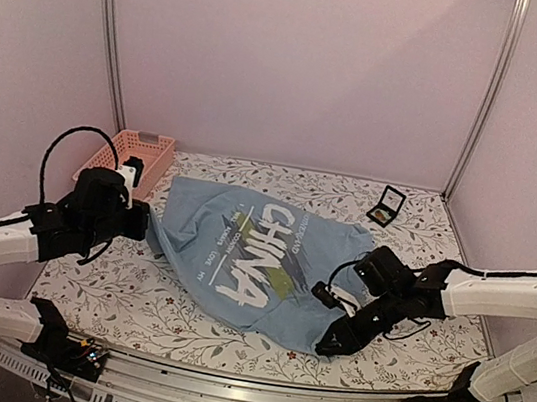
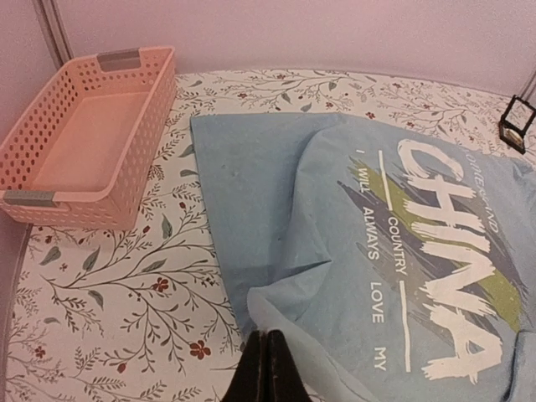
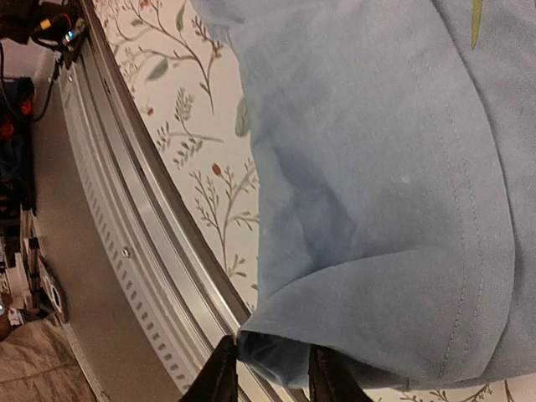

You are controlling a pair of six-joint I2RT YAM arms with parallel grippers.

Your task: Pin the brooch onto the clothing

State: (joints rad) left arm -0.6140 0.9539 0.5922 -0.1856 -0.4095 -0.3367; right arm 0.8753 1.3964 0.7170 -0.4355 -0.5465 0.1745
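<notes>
**Overhead view.** The shirt (image 1: 250,254) is spread, crumpled, across the middle of the table (image 1: 124,291), with its long axis running from far left to near right. The brooch (image 1: 380,216) is made out only as an orange-green speck inside an open black case (image 1: 391,199) at the far right, clear of the shirt. The left gripper (image 1: 142,223) is stationed at the shirt's left edge, with a pink basket (image 1: 132,155) beyond it. The right gripper (image 1: 330,344) is set at the shirt's near right corner. From there the brooch lies toward the far side, past the shirt's right-hand edge. The right arm is judged much the nearer of the two.

**Left wrist view.** The left gripper (image 2: 264,364) is seen closed, its fingers pinching the near edge of the shirt (image 2: 377,251) and holding it up off the table. The case (image 2: 512,124) is caught at the right border, well apart, and its contents cannot be resolved.

**Right wrist view.** The right gripper (image 3: 272,373) is seen narrowly parted. Its fingers (image 3: 219,377) are placed either side of a fold of hem on the shirt (image 3: 377,167), beside the metal rail (image 3: 126,251). The fold looks unsqueezed, so it is judged to be lying loose rather than clamped. The brooch is not in view here.
</notes>
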